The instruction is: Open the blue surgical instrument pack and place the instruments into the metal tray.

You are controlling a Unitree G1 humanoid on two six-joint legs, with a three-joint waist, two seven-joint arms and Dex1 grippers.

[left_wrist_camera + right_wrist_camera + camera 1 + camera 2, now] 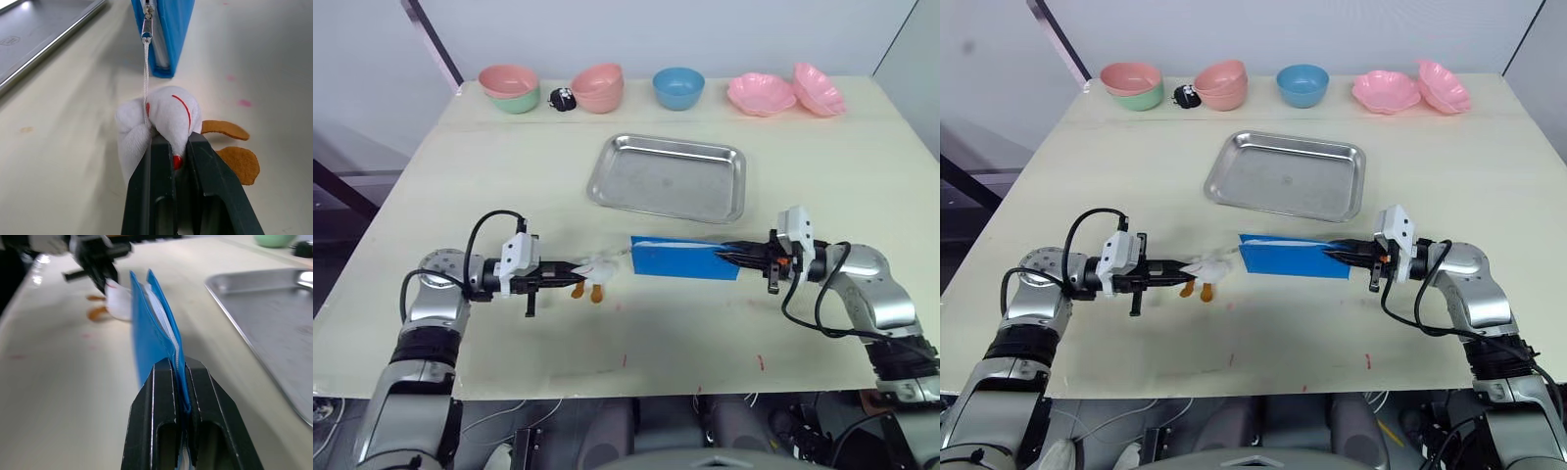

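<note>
Blue pack point(683, 259) is raised off the surface near the front, zipped, held between both arms. Left claw point(570, 267) is clenched on the white toy point(156, 120), which hangs by a cord from the zipper pull point(147, 28); right claw point(179, 377) is clamped on the pack's opposite edge. Risk: the soft toy may slip or the cord snap under pull. Metal tray point(668, 177) sits beyond, nothing in it. Instruments remain concealed inside.
</note>
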